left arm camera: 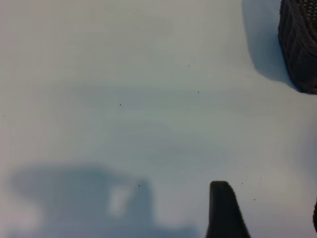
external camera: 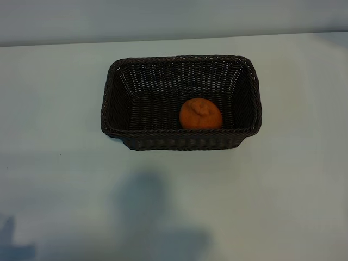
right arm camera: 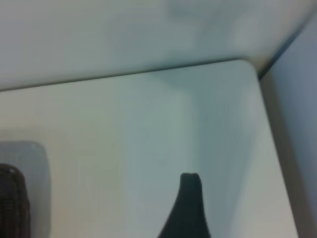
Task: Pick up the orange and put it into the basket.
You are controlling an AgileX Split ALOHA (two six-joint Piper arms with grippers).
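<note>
Dark brown woven wicker basket (external camera: 182, 103), rectangular w/ rounded corners, braided rim and sloping sides, sits on the pale grey-white table (external camera: 60, 109) in the exterior view, roughly mid-table; the small round orange (external camera: 200, 114), dimpled skin w/ puckered stem dimple facing up, lies inside the basket on its floor, toward the near wall and a bit right of centre; nothing grips it; no arm or gripper shows in this view, only soft shadows on the tabletop near the lower edge.

Left wrist view: mostly bare table (left arm camera: 124, 74); a corner of the basket (left arm camera: 299, 39) shows at the frame's edge w/ its shadow beside it; one dark finger (left arm camera: 224, 210) of the left gripper (left arm camera: 270, 215) juts in, the other barely visible at the frame's edge; jaws stand apart, moderately wide, nothing between them; gripper is well apart from the basket, above bare table.

Right wrist view: table (right arm camera: 124, 148) w/ its rounded far corner and edge; a sliver of the basket (right arm camera: 12, 203) at the frame's edge; one dark finger (right arm camera: 187, 208) of the right gripper visible; jaws spread wide, holding nothing; gripper is clear of the basket.
</note>
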